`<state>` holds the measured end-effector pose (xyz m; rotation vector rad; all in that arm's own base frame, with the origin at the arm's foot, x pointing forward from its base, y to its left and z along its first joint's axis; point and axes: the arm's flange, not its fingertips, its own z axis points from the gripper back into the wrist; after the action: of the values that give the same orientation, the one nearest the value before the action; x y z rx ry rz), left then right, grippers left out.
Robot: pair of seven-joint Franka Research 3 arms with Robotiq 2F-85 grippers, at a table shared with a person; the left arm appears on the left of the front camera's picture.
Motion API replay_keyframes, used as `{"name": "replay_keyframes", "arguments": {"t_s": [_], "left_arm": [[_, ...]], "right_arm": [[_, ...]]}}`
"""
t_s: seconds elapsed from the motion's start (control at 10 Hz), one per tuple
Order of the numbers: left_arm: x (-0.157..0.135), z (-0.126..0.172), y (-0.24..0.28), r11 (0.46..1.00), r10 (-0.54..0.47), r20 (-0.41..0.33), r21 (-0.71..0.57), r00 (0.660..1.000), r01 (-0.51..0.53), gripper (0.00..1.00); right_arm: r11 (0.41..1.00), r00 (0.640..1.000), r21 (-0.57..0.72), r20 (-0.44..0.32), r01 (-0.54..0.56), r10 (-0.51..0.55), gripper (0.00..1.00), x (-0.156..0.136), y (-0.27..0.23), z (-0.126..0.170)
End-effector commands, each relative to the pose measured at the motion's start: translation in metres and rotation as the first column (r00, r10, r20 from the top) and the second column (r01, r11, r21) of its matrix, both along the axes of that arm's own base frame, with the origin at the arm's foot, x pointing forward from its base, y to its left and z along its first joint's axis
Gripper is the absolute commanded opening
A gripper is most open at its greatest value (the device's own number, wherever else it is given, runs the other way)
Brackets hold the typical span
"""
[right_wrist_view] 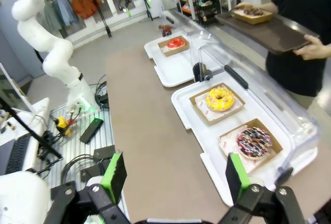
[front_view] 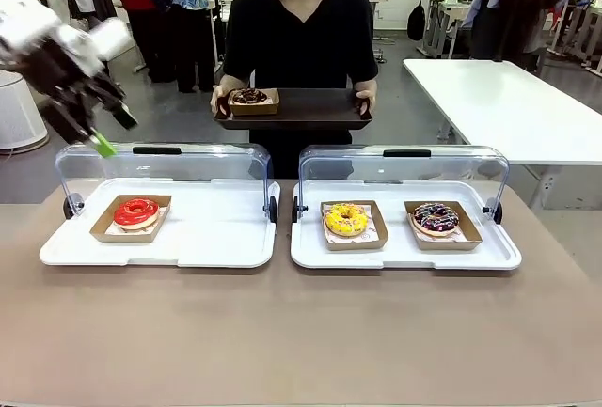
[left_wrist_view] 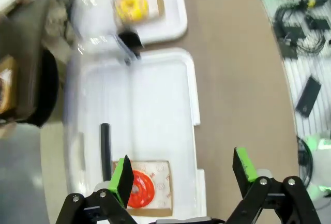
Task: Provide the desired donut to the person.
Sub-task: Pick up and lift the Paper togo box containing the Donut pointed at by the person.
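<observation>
Your left gripper (left_wrist_view: 182,162) hangs wide open and empty above the white tray (front_view: 216,238) near the tabletop's left edge, where the red donut (front_view: 136,211) sits. Your right gripper (right_wrist_view: 175,164) is equally open and empty, off the tabletop's right end. The yellow donut (front_view: 345,219) and sprinkled chocolate donut (front_view: 435,218) lie in the right-hand tray (front_view: 404,255). The person (front_view: 299,36) at the far edge holds a dark tray (front_view: 310,106) carrying one chocolate donut (front_view: 250,96). Nothing is gripped, so I judge that the pick and handover are already done.

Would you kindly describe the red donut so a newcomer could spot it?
On the brown table sit two white trays. The left tray holds only the red donut. The right tray holds a yellow donut and a dark sprinkled donut.
</observation>
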<state>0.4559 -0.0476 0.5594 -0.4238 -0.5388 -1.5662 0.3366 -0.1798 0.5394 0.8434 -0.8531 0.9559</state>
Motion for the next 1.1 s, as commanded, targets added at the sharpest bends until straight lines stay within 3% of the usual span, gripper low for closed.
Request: {"name": "replay_keyframes", "arguments": {"t_s": [0.0,0.2,0.5,0.7,1.0], "left_arm": [[0.026,0.011,0.057,0.971,-0.025,-0.07,-0.239,0.997,0.008,1.0],[0.034,0.002,0.114,0.922,0.044,-0.122,-0.378,0.992,-0.088,1.0],[0.029,-0.021,0.19,0.864,0.179,-0.119,-0.456,0.977,-0.214,1.0],[0.008,-0.034,0.226,0.828,0.165,-0.102,-0.526,0.981,-0.194,1.0],[-0.006,-0.024,0.252,0.807,0.103,-0.08,-0.575,0.991,-0.131,1.0]], "right_arm": [[1.0,1.0,0.016,0.003,-0.002,0.002,1.0,0.0,0.0,0.001],[1.0,1.0,0.016,0.003,-0.002,0.002,1.0,0.0,0.0,0.001],[1.0,1.0,0.016,0.003,-0.002,0.002,1.0,0.0,0.0,0.001],[1.0,1.0,0.016,0.003,-0.002,0.002,1.0,0.0,0.0,0.001],[1.0,1.0,0.016,0.003,-0.002,0.002,1.0,0.0,0.0,0.001]]}}
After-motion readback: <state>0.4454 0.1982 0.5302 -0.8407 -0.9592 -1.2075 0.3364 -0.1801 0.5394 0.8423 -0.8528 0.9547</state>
